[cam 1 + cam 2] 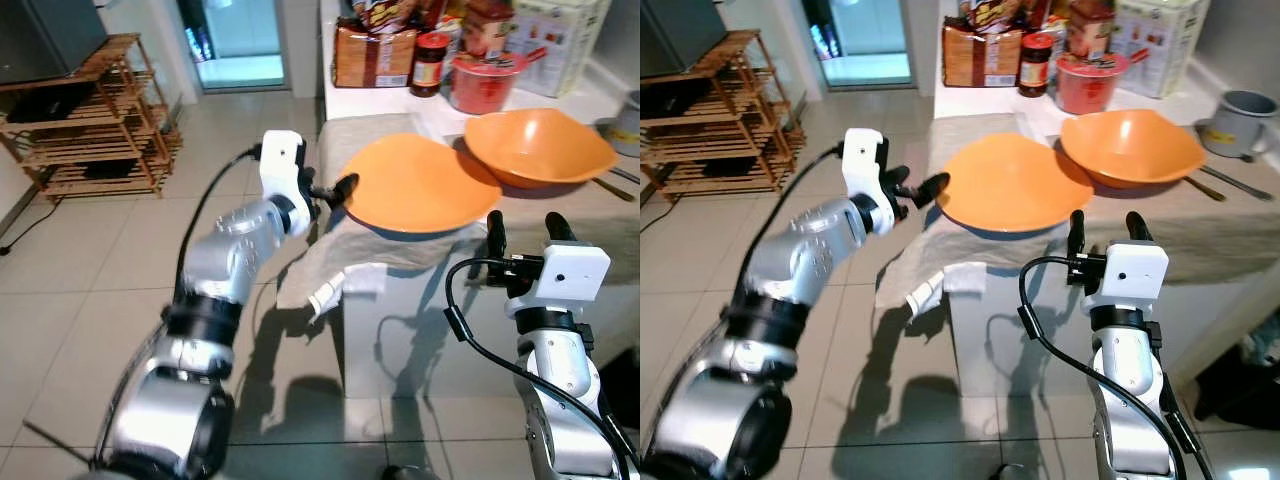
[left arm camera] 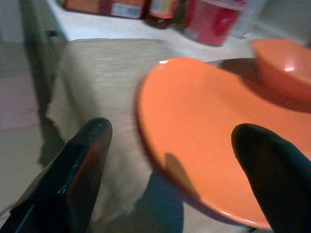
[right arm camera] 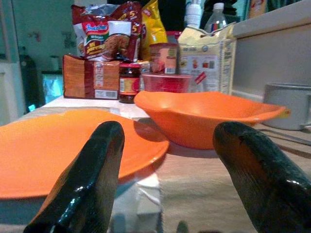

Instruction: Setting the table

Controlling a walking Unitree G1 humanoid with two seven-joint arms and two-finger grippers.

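Pale floor tiles [image 1: 120, 260] run back to a wooden slatted rack [image 1: 95, 120] on the robot's left, and ahead stands a surface [image 1: 1230, 235] draped with a beige cloth [image 1: 970, 135] whose corner hangs off the near left edge. On the cloth lies an orange plate [image 1: 1005, 185], its rim jutting just past the front edge; touching or just behind it, to the right, sits an orange bowl [image 1: 1130, 145]. Behind them are a red tub [image 1: 1085, 85], a dark jar [image 1: 1035, 62], snack packets [image 1: 375, 50] and a cereal box [image 1: 1155, 40] (labels too small to read). A grey mug [image 1: 1238, 122] and a spoon [image 1: 1230, 183] lie at the far right. The left gripper [image 1: 335, 190] is raised at the plate's left rim, fingers [image 2: 80, 165] spread, the rim between them but not pinched. The right gripper [image 1: 1102, 228] hovers in front of the surface's near edge, fingers [image 3: 92, 179] spread wide, holding nothing.
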